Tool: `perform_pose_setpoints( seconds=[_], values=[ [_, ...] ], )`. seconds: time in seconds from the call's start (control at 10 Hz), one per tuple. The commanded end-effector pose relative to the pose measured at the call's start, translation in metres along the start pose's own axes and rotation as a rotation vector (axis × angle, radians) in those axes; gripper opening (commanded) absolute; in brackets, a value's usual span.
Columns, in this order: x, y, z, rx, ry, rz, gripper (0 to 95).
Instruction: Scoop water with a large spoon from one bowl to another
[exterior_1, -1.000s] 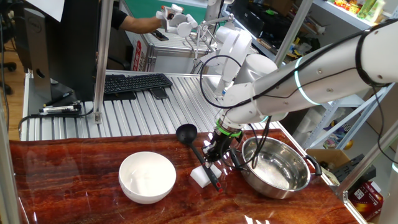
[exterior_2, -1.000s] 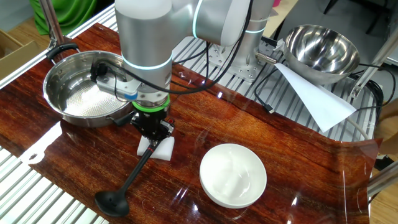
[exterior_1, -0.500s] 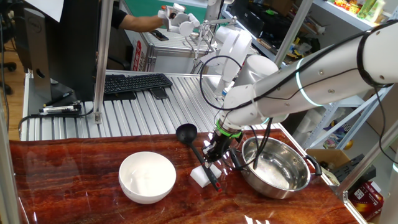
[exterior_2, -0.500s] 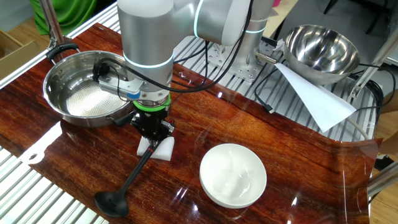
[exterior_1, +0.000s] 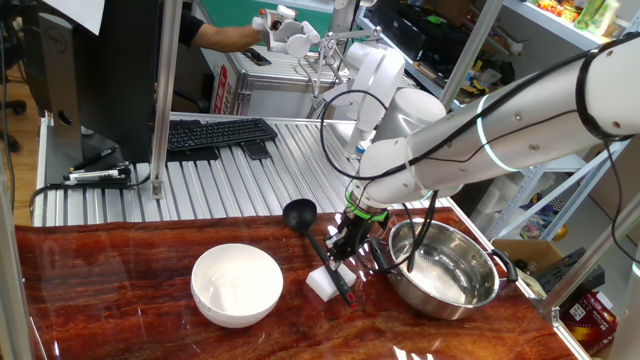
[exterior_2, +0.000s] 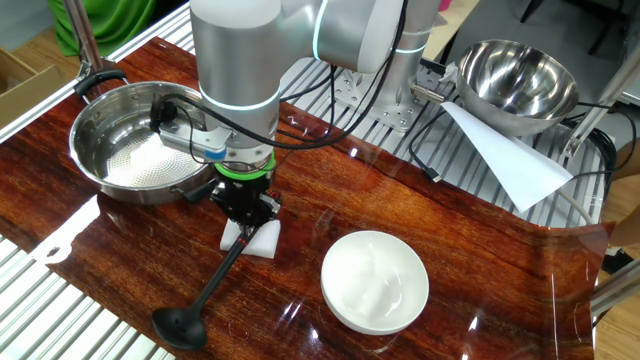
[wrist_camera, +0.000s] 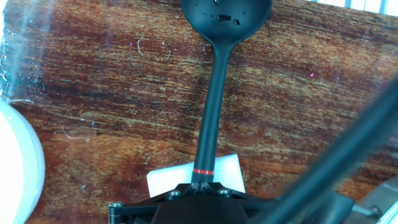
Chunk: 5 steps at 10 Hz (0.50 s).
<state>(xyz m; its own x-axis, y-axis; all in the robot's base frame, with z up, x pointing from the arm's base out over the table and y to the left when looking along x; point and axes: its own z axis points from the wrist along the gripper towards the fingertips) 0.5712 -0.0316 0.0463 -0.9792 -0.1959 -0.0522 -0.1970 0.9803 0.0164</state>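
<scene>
The large spoon, a black ladle (exterior_1: 299, 213), lies on the wooden table, its cup (exterior_2: 180, 325) near the table's edge. The end of its handle, with the red mark (wrist_camera: 203, 171), rests on a white block (exterior_2: 256, 241). My gripper (exterior_2: 247, 212) stands straight over that end, shut on the handle just behind the red mark (wrist_camera: 202, 185). Right beside the gripper sits the steel bowl (exterior_1: 470, 298). I cannot make out water in this bowl (exterior_2: 86, 122). On the other side of the ladle stands the white bowl (exterior_1: 237, 285), which is apart from it (exterior_2: 375, 282).
A second steel bowl (exterior_2: 520, 75) and a white sheet of paper (exterior_2: 510, 160) lie beyond the table's far side. A keyboard (exterior_1: 215, 133) sits on the slatted bench behind. The white bowl's rim (wrist_camera: 18, 162) shows at the left of the hand view.
</scene>
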Motion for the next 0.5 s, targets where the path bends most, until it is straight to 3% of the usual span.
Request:
perform_pose_setpoints(
  seconds=[0.1, 0.4, 0.5],
  values=[
    [0.0004, -0.0004, 0.0004, -0.005, 0.014, 0.018, 0.0],
    [0.0001, -0.0002, 0.0006, -0.002, 0.037, 0.033, 0.0],
    [0.0001, -0.0002, 0.0006, -0.002, 0.041, 0.039, 19.0]
  ],
)
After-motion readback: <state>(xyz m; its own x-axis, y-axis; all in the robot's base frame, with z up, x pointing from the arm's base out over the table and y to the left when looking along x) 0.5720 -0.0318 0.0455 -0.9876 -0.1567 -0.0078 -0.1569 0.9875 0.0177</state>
